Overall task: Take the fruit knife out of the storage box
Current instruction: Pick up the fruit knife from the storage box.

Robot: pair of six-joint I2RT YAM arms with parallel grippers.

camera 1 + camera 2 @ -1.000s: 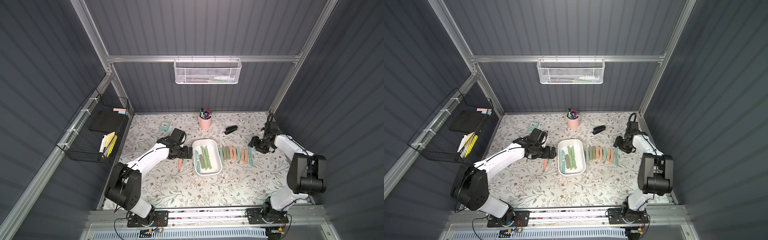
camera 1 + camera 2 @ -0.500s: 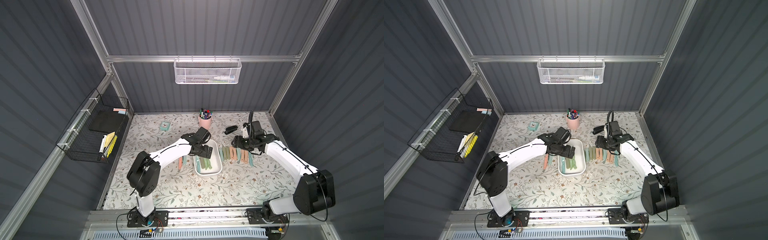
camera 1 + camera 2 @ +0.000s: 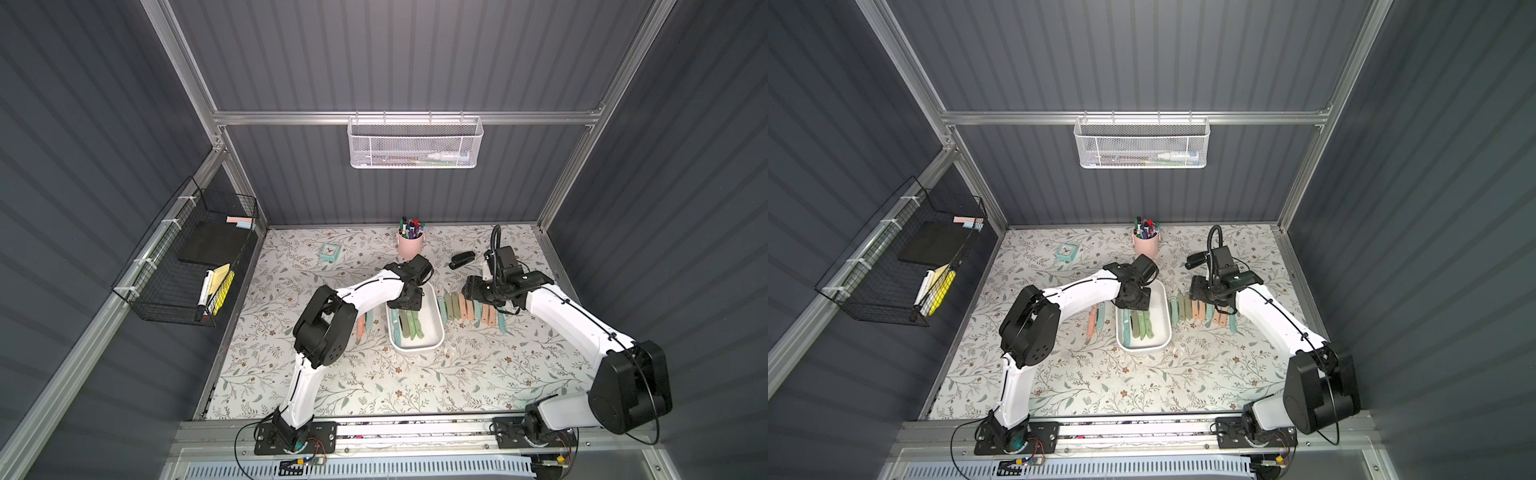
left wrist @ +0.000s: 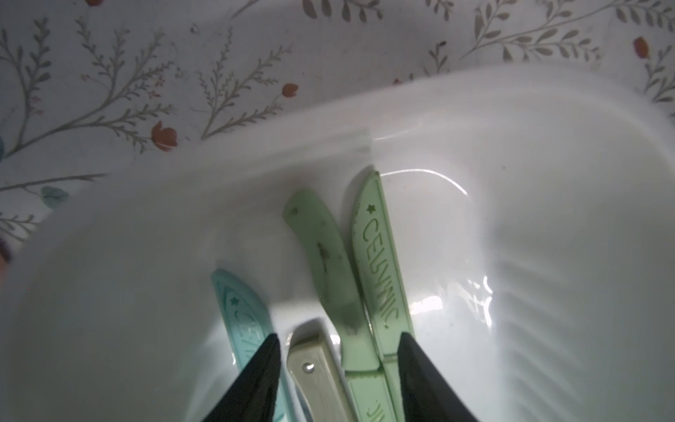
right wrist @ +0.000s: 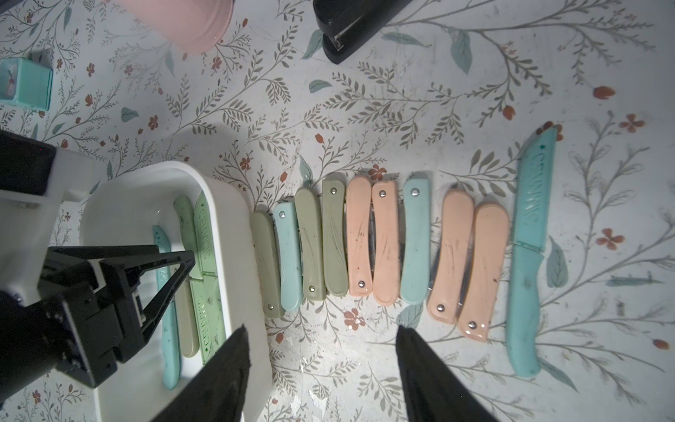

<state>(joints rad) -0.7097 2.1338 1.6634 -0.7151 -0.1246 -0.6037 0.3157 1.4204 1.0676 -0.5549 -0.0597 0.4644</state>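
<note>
The white storage box (image 3: 415, 348) (image 3: 1144, 347) sits mid-table and holds several fruit knives lying lengthwise. My left gripper (image 4: 338, 336) (image 3: 409, 305) is lowered into the box's far end. Its open fingers straddle an olive folding knife (image 4: 314, 369), a green knife (image 4: 325, 252) and a green sheathed knife (image 4: 376, 255). One finger lies over a teal knife (image 4: 241, 314). A sliver of white shows between that finger and the olive knife. My right gripper (image 5: 320, 330) (image 3: 471, 291) hangs open above the table, just right of the box rim (image 5: 233, 226), with nothing between its fingers.
A row of folded knives (image 5: 365, 244) (image 3: 469, 309) lies right of the box, ending in a long teal sheathed knife (image 5: 529, 237). Two knives (image 3: 365, 324) lie left of it. Behind stand a pink pen cup (image 3: 410, 245), black stapler (image 3: 462, 261) and teal clock (image 3: 331, 252).
My left arm swung from left of the box to over it, dropped its gripper inside, and the jaws narrowed. My right arm moved leftward to above the row of knives.
</note>
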